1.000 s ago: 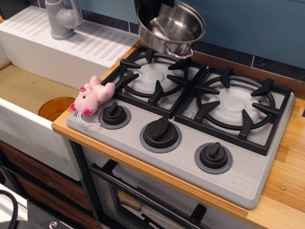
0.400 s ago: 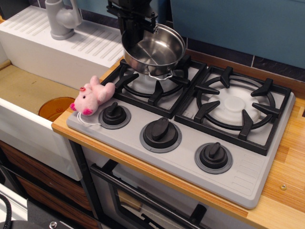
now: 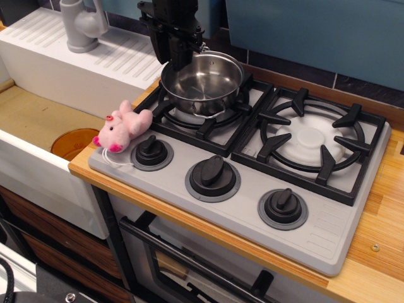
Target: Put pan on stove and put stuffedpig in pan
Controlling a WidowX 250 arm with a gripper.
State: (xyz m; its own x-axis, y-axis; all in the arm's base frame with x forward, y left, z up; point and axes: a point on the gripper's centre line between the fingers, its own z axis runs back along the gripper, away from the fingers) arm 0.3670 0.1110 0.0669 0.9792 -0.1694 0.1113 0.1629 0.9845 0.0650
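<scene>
item: shiny round stainless-steel pan (image 3: 203,85), sat on the left black grate of the light grey two-burner stove (image 3: 246,183), centred for stability. my black gripper (image 3: 178,49) pinched its far-left rim. small pink plush stuffedpig (image 3: 124,126) lay at the stove's left edge, awaiting pickup.

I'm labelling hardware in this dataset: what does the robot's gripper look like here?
The gripper is all black, a boxy blocky body with angular brackets and long flat fingers pointing down. A small silvery screw or fitting shows on its right side. No markings or cables are readable; its upper part is cut off by the frame.
</scene>
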